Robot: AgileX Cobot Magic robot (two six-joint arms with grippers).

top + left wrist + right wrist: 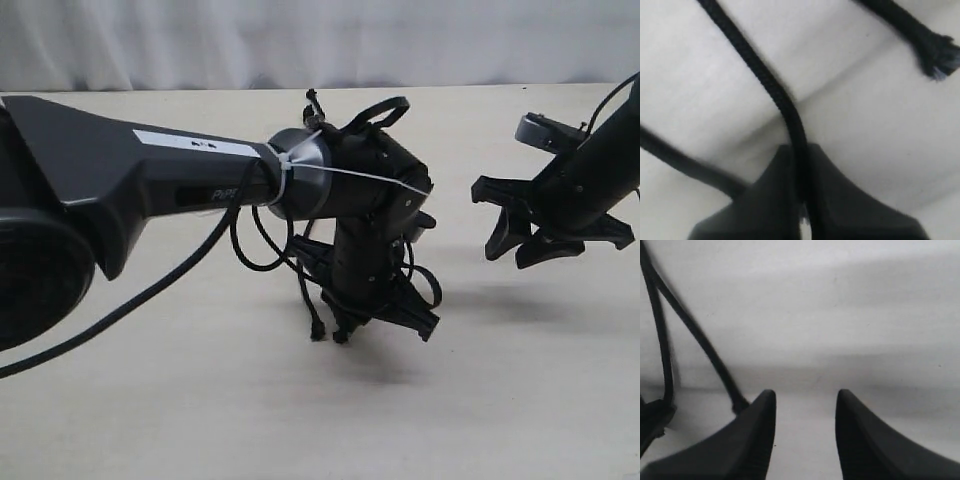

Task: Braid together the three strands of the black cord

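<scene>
Left tool: jaws drawn narrow and clamped on one strand of the black cord; the strand runs up between the fingers. Judged purpose: to lift this strand and carry it across its neighbours as a braiding pass. The tool points down, close above the tabletop, with the cord draped about it near the middle of the scene.

A second strand passes just beside the tool. A third strand, frayed at its tip, lies apart.

Count: three strands, none seen crossed in the left wrist view. The joined end could not be made out.

Right tool: jaws part open, nothing between them. It hovers to the right, clear of the cord, judged placed to receive a strand.

Count: two tools, one loaded.
</scene>
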